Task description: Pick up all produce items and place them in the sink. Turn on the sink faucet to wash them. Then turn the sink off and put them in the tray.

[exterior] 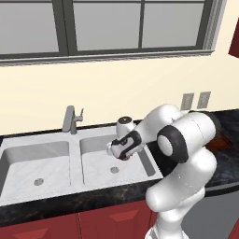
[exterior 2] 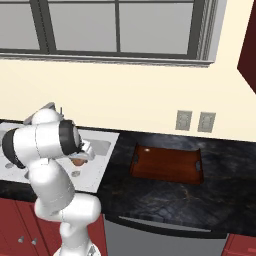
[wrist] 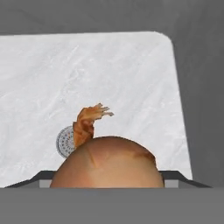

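Observation:
A round reddish-brown produce item [wrist: 107,164] with a dry stem tuft sits close against the hand camera, between my fingers and hiding their tips. My gripper [exterior: 123,151] is shut on it, holding it above the right basin of the marbled sink [exterior: 95,161]. It hangs a little above and behind the basin's drain [exterior: 115,170]. From the right side the produce item [exterior 2: 78,161] peeks out beside the arm. The sink faucet [exterior: 70,120] stands behind the divider between the basins, left of my gripper. The reddish-brown tray [exterior 2: 167,165] lies on the dark counter to the right of the sink.
The left basin [exterior: 35,163] has its own drain [exterior: 38,181]. Dark stone counter [exterior 2: 165,197] runs along the sink front and to the right. Two wall outlets [exterior 2: 194,121] sit above the tray. Red cabinet doors [exterior: 93,224] are below the counter.

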You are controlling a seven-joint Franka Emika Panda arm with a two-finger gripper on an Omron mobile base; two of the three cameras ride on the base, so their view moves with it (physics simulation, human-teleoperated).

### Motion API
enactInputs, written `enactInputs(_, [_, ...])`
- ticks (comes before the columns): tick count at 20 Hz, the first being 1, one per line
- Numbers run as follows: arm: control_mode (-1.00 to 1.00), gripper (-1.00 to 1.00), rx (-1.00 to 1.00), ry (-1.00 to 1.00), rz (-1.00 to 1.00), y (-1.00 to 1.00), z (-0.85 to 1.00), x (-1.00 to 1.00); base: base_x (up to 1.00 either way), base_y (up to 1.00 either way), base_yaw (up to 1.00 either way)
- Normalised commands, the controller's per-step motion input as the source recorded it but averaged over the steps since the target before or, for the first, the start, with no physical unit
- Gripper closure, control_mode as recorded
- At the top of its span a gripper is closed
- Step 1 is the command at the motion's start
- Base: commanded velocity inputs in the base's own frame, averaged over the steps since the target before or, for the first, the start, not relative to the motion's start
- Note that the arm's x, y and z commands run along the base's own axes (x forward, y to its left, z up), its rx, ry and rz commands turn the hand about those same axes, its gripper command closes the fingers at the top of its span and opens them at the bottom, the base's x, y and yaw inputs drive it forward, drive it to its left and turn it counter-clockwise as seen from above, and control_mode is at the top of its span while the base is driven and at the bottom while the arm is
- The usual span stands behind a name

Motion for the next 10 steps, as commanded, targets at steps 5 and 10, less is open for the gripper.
enactInputs(5, [-1.00,1.00,0.04,-0.06,0.02,-0.44,0.98,-0.16,0.00,0.00,0.00])
enactInputs(10, [-1.00,1.00,0.00,-0.07,0.02,-0.55,0.80,-0.15,0.00,0.00,0.00])
